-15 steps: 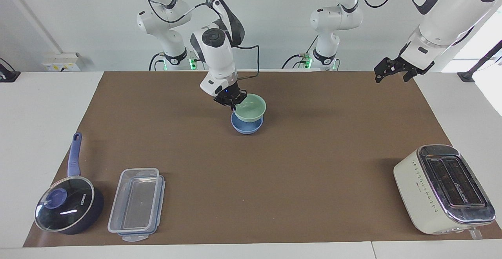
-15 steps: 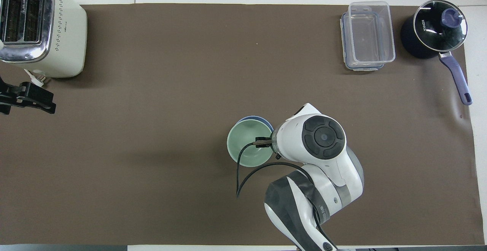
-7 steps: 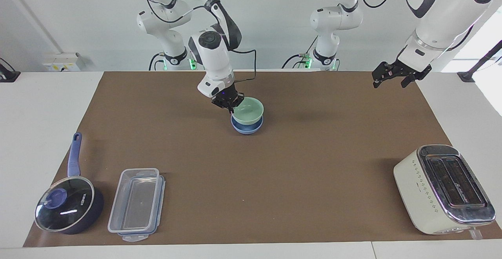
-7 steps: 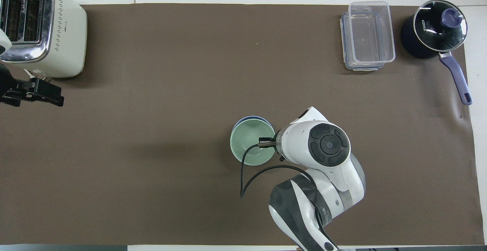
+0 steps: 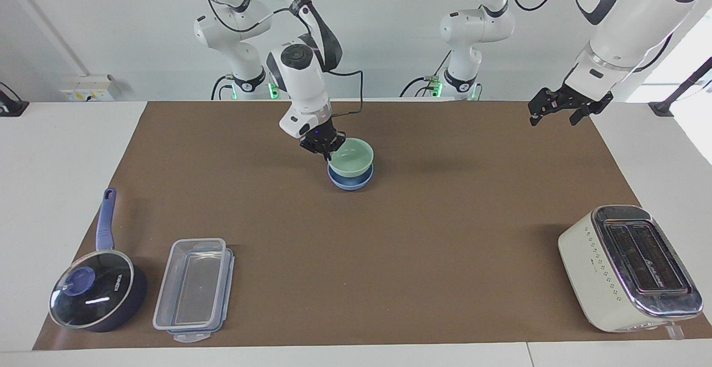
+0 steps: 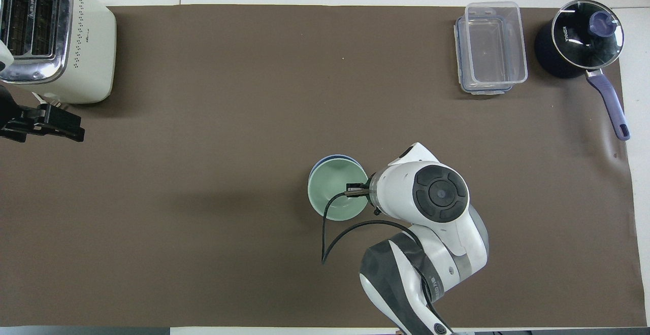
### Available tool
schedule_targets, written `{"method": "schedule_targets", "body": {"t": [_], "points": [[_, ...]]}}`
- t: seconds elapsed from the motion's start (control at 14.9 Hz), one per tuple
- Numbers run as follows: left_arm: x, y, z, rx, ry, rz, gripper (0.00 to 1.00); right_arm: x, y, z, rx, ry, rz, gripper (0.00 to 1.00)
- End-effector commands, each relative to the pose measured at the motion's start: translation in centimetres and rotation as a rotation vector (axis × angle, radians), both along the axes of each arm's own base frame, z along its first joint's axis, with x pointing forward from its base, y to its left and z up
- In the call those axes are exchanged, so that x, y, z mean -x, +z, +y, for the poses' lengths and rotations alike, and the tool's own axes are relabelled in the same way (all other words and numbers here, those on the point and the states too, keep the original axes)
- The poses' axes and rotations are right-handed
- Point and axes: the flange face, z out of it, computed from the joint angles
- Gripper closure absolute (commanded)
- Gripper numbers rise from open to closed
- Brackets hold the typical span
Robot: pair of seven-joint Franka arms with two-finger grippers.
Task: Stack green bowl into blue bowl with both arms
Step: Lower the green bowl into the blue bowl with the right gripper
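green bowl (image 5: 351, 154) lowered toward blue bowl (image 5: 350, 181), left gripper (image 5: 559, 109) shifted slightly

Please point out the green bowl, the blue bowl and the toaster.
green bowl (image 5: 352, 155): facing view, inner hollow.
blue bowl (image 5: 349, 182): facing view, outer wall under the green bowl.
toaster (image 5: 592, 258): facing view, cream side wall.

white table (image 5: 50, 150), brown mat (image 5: 423, 228), pale wall (image 5: 111, 16)

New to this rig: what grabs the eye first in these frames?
Mid-mat, the green bowl is held just above the blue bowl, with the right gripper at its rim on the right arm's side. The left gripper hangs in the air over the mat's edge at the left arm's end; farther from the robots at that end stands a cream toaster.
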Motion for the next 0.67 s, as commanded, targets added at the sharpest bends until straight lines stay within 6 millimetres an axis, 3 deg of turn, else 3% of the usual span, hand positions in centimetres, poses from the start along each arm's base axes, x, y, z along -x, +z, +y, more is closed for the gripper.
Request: {"method": "schedule_targets", "body": {"t": [0.0,0.2,0.4,0.47,0.6], "points": [[1.0,0.2,-0.1,0.003,0.012,-0.003,0.00,0.3,0.7,-0.4,-0.021,-0.008,-0.021,1.00],[1.0,0.2,0.0,0.003,0.016,-0.004,0.00,0.3,0.7,-0.4,-0.020,-0.007,-0.019,0.98],[1.3,1.3,0.0,0.003,0.018,-0.030,0.00,0.2,1.0,-0.2,-0.022,-0.004,-0.021,0.16],[1.5,1.5,0.2,0.003,0.019,-0.033,0.00,0.0,1.2,-0.1,-0.023,-0.005,-0.020,0.00],[1.5,1.5,0.3,0.005,0.021,-0.038,0.00,-0.2,2.0,-0.5,-0.025,-0.008,-0.023,0.00]]}}
